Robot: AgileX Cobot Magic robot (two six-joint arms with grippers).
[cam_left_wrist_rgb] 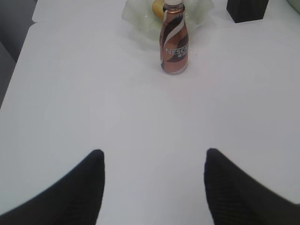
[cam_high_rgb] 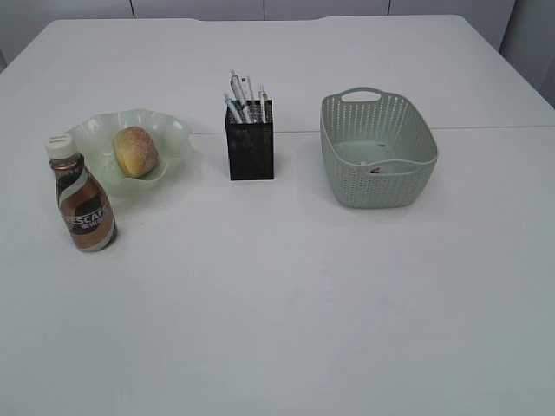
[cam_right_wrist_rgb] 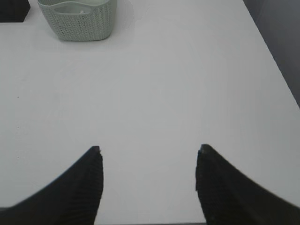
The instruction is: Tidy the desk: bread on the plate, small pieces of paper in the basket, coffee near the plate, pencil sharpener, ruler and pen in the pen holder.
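The holder (cam_high_rgb: 251,139) stands at the middle of the worktop (cam_high_rgb: 286,295), with pens and what looks like a ruler standing upright in it. Left of the holder the bread (cam_high_rgb: 135,151) sits on the plate (cam_high_rgb: 170,132), and the coffee (cam_high_rgb: 82,198) stands upright just in front of the plate's left edge, close beside it. Right of the holder is the basket (cam_high_rgb: 378,149), with a small scrap or two on its floor; what they are is too small to tell.

The left hand (cam_left_wrist_rgb: 154,187) has its fingers apart and empty, well above bare worktop, with the coffee straight ahead, well apart. The right hand (cam_right_wrist_rgb: 147,185) is likewise spread and empty, the basket ahead and to its left.

No loose item shows on the worktop, so the tidying looks finished; if anything needed a nudge, the coffee lies on the left hand's line.
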